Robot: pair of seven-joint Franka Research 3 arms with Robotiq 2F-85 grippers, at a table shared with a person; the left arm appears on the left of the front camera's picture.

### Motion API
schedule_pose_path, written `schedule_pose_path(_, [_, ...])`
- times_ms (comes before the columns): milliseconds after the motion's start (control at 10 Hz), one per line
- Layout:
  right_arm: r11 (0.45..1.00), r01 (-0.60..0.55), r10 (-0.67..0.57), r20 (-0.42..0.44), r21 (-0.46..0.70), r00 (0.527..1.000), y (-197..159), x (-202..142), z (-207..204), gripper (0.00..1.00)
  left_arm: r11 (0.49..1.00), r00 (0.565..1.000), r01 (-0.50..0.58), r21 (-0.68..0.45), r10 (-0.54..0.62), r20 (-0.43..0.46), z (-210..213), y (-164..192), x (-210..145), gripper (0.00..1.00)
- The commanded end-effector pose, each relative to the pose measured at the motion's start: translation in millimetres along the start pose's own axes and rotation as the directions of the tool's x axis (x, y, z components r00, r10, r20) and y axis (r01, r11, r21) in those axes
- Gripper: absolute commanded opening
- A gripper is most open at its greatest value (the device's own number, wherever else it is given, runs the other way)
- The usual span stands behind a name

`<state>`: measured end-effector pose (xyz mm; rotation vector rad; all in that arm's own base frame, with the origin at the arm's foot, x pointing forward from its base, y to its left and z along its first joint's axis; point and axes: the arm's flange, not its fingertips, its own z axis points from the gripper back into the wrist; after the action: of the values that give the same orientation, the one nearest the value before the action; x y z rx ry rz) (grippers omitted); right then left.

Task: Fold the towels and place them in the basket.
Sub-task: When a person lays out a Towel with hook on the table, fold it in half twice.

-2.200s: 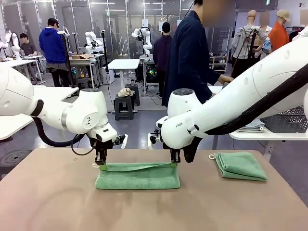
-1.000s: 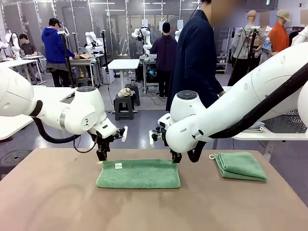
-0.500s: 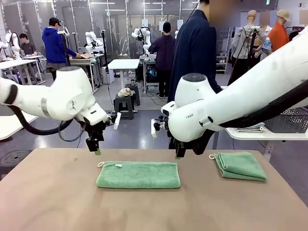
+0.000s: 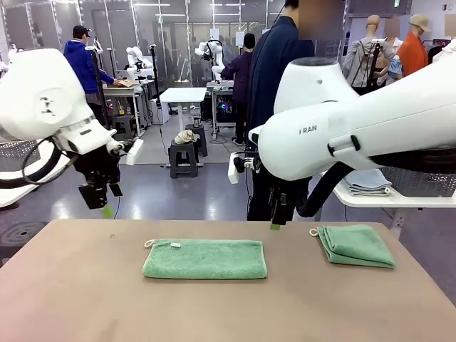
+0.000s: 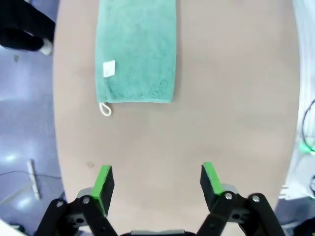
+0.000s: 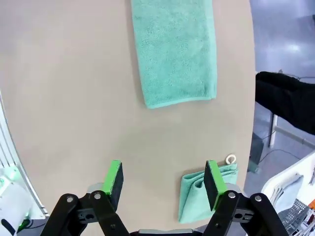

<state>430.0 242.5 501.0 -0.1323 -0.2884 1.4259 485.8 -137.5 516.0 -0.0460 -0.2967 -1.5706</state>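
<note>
Left wrist view: towel (image 5: 137, 49) lies well beyond the pincer (image 5: 155, 168).

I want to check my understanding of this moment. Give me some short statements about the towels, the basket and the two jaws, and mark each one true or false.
1. Two green towels lie on the table: a long towel in the middle and a smaller folded towel to the robot's right. True.
2. The left jaws grip the long towel. False: they stand open above the table, apart from it.
3. The smaller folded towel is inside the basket. False: it lies on the table; the basket stands on a side table behind.
4. The long towel has a white loop at one corner. True.
5. The right jaws are open and hold nothing. True.
</note>
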Motion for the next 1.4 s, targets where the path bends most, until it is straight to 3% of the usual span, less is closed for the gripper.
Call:
schedule_pose_path(0, [0.997,0.080,-0.080,0.025,0.004,0.996,8.3,-10.9,-0.4,0.82,1.000,0.987,0.004,0.010,-0.005,0.162,0.9,-7.9,-29.9,0.89])
schedule_pose_path(200, [0.995,0.096,-0.096,0.029,0.015,0.995,13.1,-12.2,0.8,0.82,0.999,0.932,-0.043,0.009,0.037,0.359,9.6,-8.2,-83.0,0.89])
schedule_pose_path(400, [0.995,0.102,-0.103,0.042,0.024,0.994,12.9,-15.1,-0.6,0.82,0.997,0.849,-0.080,0.002,0.067,0.524,9.9,-10.3,-134.2,0.89])
schedule_pose_path(500, [0.990,0.134,-0.136,0.067,0.034,0.988,11.0,-17.4,-1.2,0.82,0.995,0.805,-0.100,0.000,0.081,0.588,6.9,-12.2,-157.5,0.89])
schedule_pose_path(600, [0.969,0.238,-0.243,0.083,0.068,0.966,8.5,-18.8,-2.0,0.82,0.993,0.775,-0.118,0.001,0.092,0.625,3.2,-13.9,-171.9,0.89])
schedule_pose_path(700, [0.906,0.395,-0.414,0.121,0.153,0.902,7.1,-18.6,-2.6,0.82,0.991,0.759,-0.132,0.002,0.100,0.644,-1.0,-15.3,-180.9,0.89])
schedule_pose_path(900, [0.704,0.693,-0.711,0.172,0.158,0.682,9.3,-8.2,3.6,0.82,0.988,0.744,-0.157,0.013,0.109,0.659,-5.6,-17.1,-190.5,0.89])
schedule_pose_path(1300, [0.397,0.901,-0.914,0.167,0.176,0.370,23.5,2.2,15.9,0.82,0.982,0.747,-0.187,0.037,0.118,0.655,-3.7,-16.6,-194.5,0.89])
